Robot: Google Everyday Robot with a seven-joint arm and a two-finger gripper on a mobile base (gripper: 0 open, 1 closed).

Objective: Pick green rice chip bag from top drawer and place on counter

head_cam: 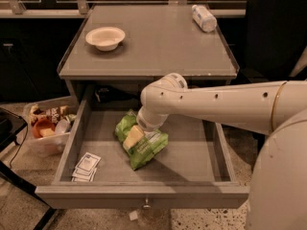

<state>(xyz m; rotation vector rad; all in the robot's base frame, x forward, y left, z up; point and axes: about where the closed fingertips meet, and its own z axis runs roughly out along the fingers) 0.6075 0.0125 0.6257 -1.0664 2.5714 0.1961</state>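
The green rice chip bag [144,145], crinkled light green with a white label panel, lies in the middle of the open top drawer [139,195]. My gripper [134,137] reaches down from the white arm's wrist [149,119] and sits on top of the bag, over its left half. The bag rests on the drawer floor. The counter [153,42] is the flat grey cabinet top behind and above the drawer.
A white bowl [105,36] stands on the counter's left side and a plastic bottle [204,17] lies at its back right. Small white packets [85,166] lie in the drawer's front left corner. A bin of snacks [48,126] sits on the floor to the left.
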